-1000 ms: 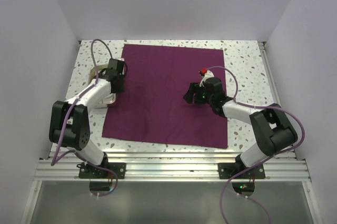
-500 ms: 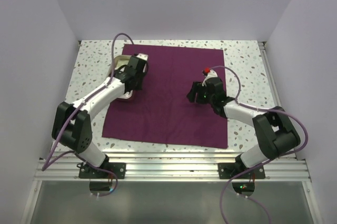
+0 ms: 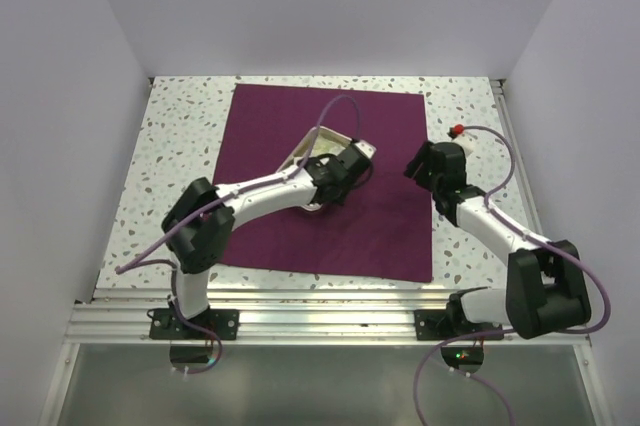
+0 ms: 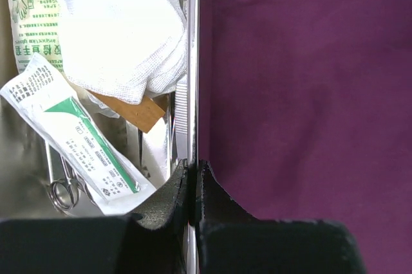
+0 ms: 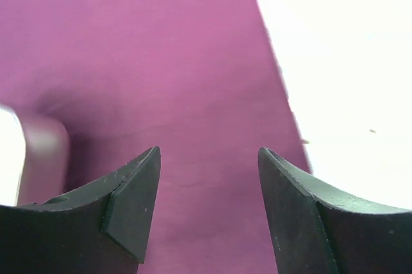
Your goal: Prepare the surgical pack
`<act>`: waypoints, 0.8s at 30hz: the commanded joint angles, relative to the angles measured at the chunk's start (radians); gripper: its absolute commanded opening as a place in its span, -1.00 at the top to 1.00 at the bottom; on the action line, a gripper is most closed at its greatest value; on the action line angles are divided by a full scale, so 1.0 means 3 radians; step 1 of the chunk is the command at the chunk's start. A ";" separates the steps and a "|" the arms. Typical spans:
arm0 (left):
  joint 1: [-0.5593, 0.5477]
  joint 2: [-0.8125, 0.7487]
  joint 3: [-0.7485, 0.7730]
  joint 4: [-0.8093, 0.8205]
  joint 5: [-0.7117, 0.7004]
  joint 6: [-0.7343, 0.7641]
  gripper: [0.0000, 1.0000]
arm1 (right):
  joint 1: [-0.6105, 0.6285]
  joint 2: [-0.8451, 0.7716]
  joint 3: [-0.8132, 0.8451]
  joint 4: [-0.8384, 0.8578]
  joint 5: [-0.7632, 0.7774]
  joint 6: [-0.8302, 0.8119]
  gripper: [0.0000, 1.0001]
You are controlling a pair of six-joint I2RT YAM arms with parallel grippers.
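Note:
The plum-purple cloth [image 3: 272,121] lies spread flat on the speckled table. My left gripper [image 3: 347,168] reaches over its middle, shut on the rim of the small steel tray [image 3: 306,150]. In the left wrist view the black fingers [image 4: 174,193] pinch the tray's thin wall [image 4: 192,62]. White gauze [image 4: 122,29], printed packets [image 4: 80,139] and the ring handles of metal instruments [image 4: 61,193] lie inside the tray. My right gripper [image 3: 417,165] hangs open over the cloth's right edge; in its wrist view [image 5: 209,181] nothing is between the fingers.
Speckled tabletop [image 3: 175,136] borders the cloth on the left and right [image 3: 470,111]. Plain walls enclose the table at the back and sides. An aluminium rail [image 3: 320,318] runs along the near edge at the arm bases.
My left arm has carried the tray from the cloth's left edge to its middle. My right gripper has drawn back rightward to the cloth's right edge, still open.

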 commanded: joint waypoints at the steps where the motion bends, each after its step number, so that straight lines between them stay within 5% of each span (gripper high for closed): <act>1: -0.0305 0.0102 0.0334 0.0071 -0.0310 -0.0137 1.00 | -0.0130 -0.0113 0.0133 -0.0421 0.0226 0.0256 -0.30; 12: -0.0894 0.0757 0.0988 -0.0062 -0.0464 -0.0321 1.00 | -0.0299 -0.0210 0.0005 -0.0529 0.0267 0.0404 -0.21; 24: -0.0951 0.1044 0.1387 -0.0287 -0.0418 -0.0525 1.00 | -0.0437 -0.0318 -0.0092 -0.0508 0.0231 0.0435 -0.18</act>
